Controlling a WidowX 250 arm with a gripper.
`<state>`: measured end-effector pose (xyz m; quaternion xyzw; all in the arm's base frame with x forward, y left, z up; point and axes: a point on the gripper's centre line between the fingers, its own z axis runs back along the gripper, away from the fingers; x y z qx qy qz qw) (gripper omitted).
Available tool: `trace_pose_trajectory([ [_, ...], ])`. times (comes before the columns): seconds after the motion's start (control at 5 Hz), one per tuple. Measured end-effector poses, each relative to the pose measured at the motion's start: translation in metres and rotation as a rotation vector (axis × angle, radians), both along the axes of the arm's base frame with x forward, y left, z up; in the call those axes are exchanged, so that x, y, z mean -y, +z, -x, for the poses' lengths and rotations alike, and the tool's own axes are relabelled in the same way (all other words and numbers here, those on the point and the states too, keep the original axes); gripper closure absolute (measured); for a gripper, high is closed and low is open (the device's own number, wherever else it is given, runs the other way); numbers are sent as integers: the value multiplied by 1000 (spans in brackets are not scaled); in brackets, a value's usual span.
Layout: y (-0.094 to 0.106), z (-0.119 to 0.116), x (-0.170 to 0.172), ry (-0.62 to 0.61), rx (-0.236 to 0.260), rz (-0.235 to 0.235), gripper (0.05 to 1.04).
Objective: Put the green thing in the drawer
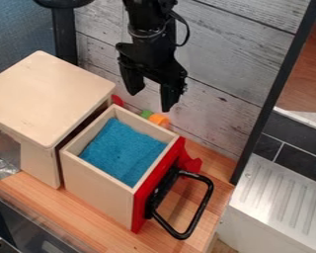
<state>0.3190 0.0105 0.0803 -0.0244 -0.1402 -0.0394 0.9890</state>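
The black gripper [150, 101] hangs at the upper middle, above the back of the drawer, its two fingers apart with nothing between them. Below it stands the drawer [98, 184], a pale wooden box with a red front and a black handle, pulled out from its cabinet and lined with blue material. A small green thing [146, 113] shows just behind the drawer's back wall, beside an orange piece; its lower part is hidden by the drawer.
The wooden cabinet [45, 101] stands at the left. Behind the drawer are an orange piece [160, 119] and a red piece [117, 100]; another red object [189, 162] is beside the red front. A plank-patterned wall [220, 64] rises behind. Crumpled foil [1, 168] lies at the left edge.
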Motion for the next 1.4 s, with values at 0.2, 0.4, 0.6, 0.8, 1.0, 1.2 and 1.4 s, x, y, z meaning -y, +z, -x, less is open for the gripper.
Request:
trace_pose_trajectory([
  [0.2, -10, 2, -1, 11, -25, 1, 84],
  [0.4, -26, -12, -9, 58, 22, -29, 84],
  [0.6, -45, -23, -20, 133, 48, -75, 84],
  [0.8, -50, -36, -21, 153, 81, -96, 84],
  [1.0, -58, -46, -21, 164, 77, -92, 84],
  [1.2, -67, -54, -21, 165, 71, -92, 84],
  [1.4, -75, -62, -19, 155, 78, -106, 84],
])
